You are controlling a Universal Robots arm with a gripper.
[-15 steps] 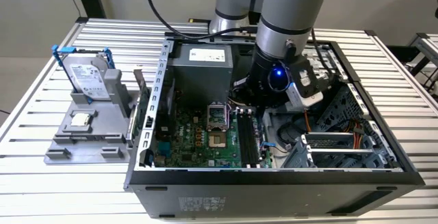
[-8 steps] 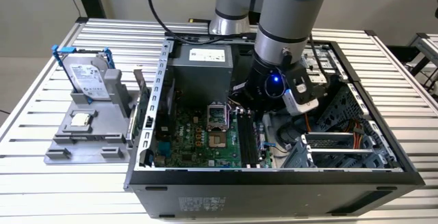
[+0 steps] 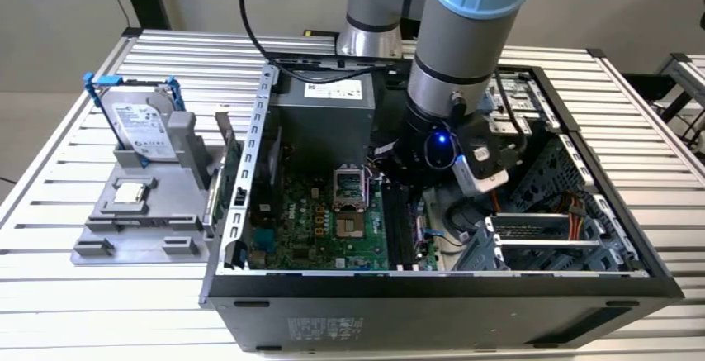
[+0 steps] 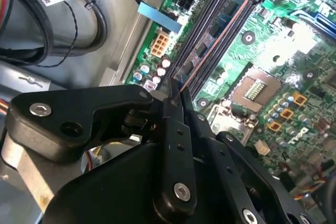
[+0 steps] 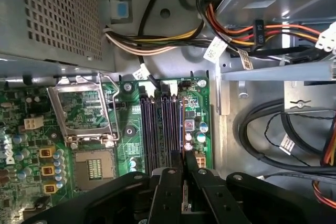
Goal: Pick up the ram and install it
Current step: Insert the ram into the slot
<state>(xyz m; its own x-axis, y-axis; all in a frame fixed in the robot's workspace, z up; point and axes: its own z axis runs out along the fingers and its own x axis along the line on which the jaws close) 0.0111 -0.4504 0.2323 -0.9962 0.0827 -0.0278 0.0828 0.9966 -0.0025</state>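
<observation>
Open black desktop computer case point(image 3: 441, 282) lies on its side on a ribbed silver aluminium-slat table point(image 3: 99, 295), grey floor and pale wall behind. Blue-and-grey jointed robot arm point(image 3: 468, 22) reaches down into the case. Black 2-finger gripper point(image 4: 176, 95) sits over the 4 long black memory slots point(image 5: 157, 129) on the green motherboard point(image 3: 319, 229). Fingers are clenched together on the ram point(image 4: 210, 40), a thin bluish circuit-board stick with a coppery edge, standing on edge in line with the slots; in the second wrist view it looks lowered into 1 slot, though whether it is fully seated I cannot tell. In the first wrist view the stick's edge point(image 5: 183, 129) runs between the fingertips along the outer slots. Silver square CPU socket point(image 5: 84, 108) lies just beside the slots. Perforated grey metal power supply box point(image 5: 52, 14) and a bundle of red, yellow and black cables point(image 5: 247, 30) sit in the case. On the exterior view's left, a grey plastic holder tray point(image 3: 121, 229) carries a silver labelled hard drive with blue rails point(image 3: 138, 121), upright, and a small square silver chip point(image 3: 132, 193), lying flat.
</observation>
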